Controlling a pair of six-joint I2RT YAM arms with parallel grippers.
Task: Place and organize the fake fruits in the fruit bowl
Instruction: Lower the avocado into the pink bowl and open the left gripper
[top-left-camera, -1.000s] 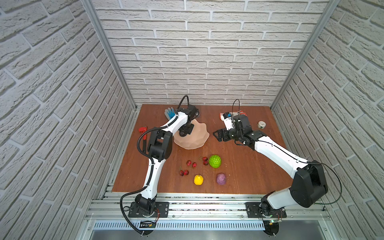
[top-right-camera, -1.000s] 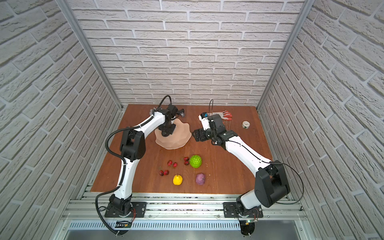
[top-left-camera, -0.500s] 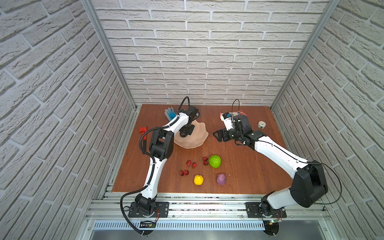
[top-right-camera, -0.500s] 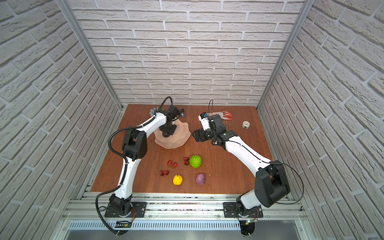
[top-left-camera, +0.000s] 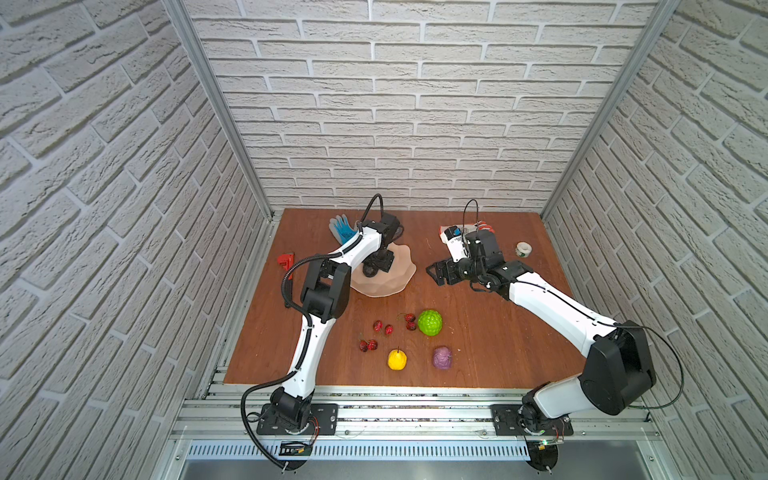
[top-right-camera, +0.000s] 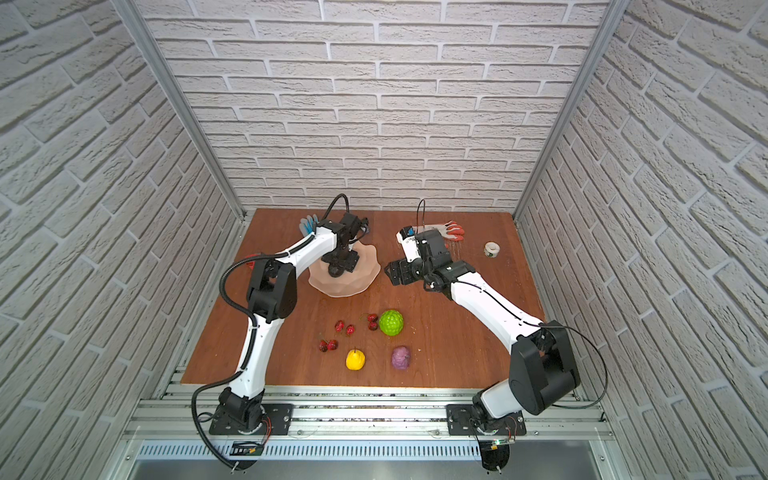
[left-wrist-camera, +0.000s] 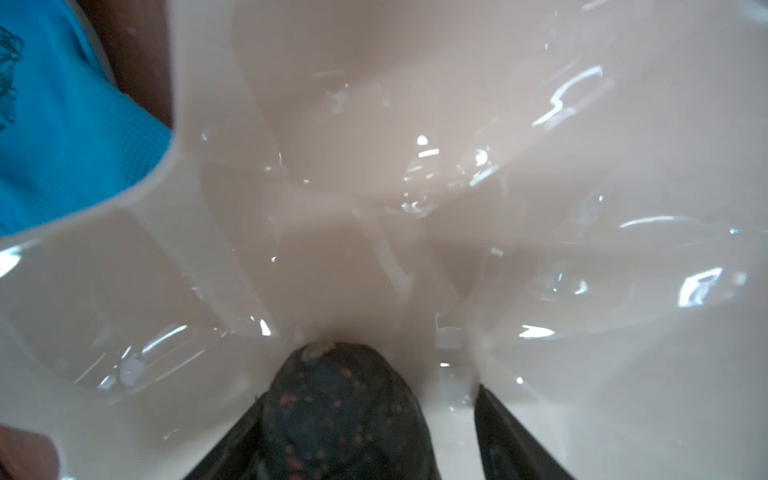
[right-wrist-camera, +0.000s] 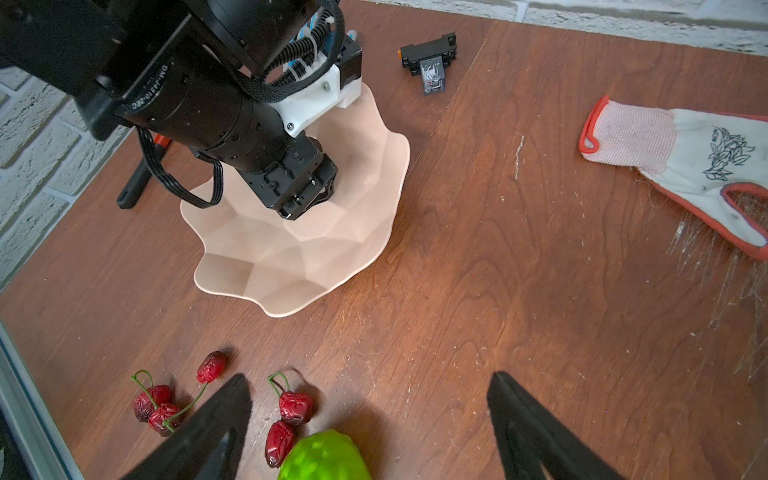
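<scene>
**Step in hand (my reading):** setting the first fruit down in the bowl and letting it go.

**Table** (top-left-camera: 498, 340): brown wood. The fruit bowl (top-left-camera: 401, 272) stands upright, far and left of centre. The blue glove (top-left-camera: 343, 228) lies just beyond its far rim.

**Left gripper** (top-left-camera: 377, 266): reaches down inside the bowl.
- In the wrist view the jaws are parted wider than the avocado (left-wrist-camera: 336, 415), which lies between them low in the bowl and seems to rest on its floor.
- One finger (left-wrist-camera: 232, 449) looks to be against the avocado. The other finger (left-wrist-camera: 511, 436) stands clear, with bowl showing in the gap.
- I see no squeeze, so I count the fruit as released.

**Right gripper** (top-left-camera: 437, 273): just right of the bowl, above the table, jaws spread wide and empty.

**Not yet in the bowl, near centre of the table:**
- green knobbly ball (top-left-camera: 430, 322)
- purple fruit (top-left-camera: 442, 358)
- yellow fruit (top-left-camera: 397, 359)
- red berries (top-left-camera: 409, 322), in pairs left of the ball

**Notes for doing it well:**
- Open the left jaws a little more before lifting, so the touching finger does not drag the avocado along.
- Lift straight up past the wavy rim. The bowl looks light, and a sideways pull could shift or tip it.
- Put the bigger fruits in next and the berries last, to fill the gaps.
- The right arm could take the green ball, which lies close under it. It should wait until the left arm is clear of the bowl.
</scene>
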